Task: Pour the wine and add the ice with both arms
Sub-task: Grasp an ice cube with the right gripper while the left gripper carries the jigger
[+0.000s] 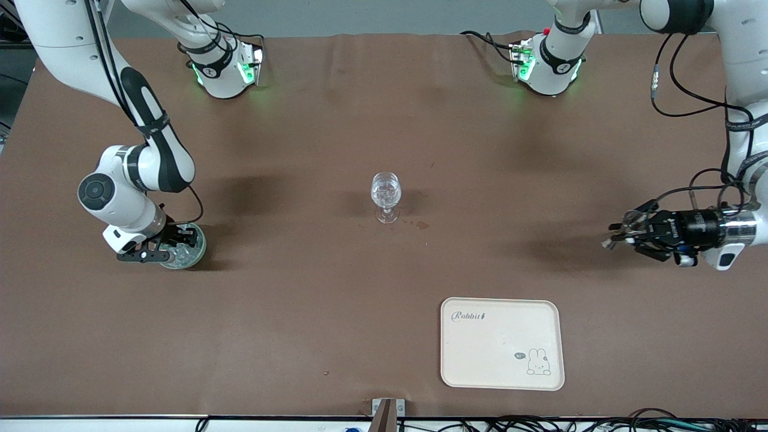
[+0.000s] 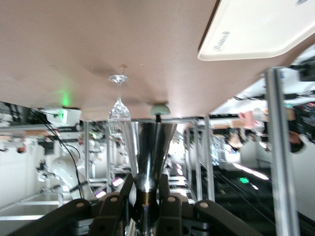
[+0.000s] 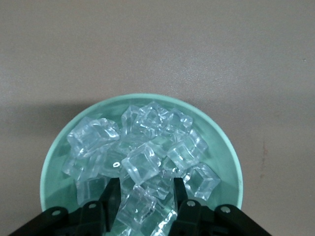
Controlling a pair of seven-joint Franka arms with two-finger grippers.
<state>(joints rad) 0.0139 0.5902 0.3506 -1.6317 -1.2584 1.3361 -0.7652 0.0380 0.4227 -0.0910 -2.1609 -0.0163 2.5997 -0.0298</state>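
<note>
Tray bare; right gripper in ice bowl, fingers astride a cube
Left gripper clamps metal jigger; wet cube could slip before the glass

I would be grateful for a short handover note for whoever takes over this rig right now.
Right gripper: down in the green bowl at the right arm's end, fingers straddling an ice cube, not clearly gripped.
Left gripper: shut on a metal cup, held sideways in the air at the left arm's end.
Stemmed glass: mid-table, no ice visible inside.
Tray: nearer the camera.
Left to do: lift ice, drop it into the glass.
</note>
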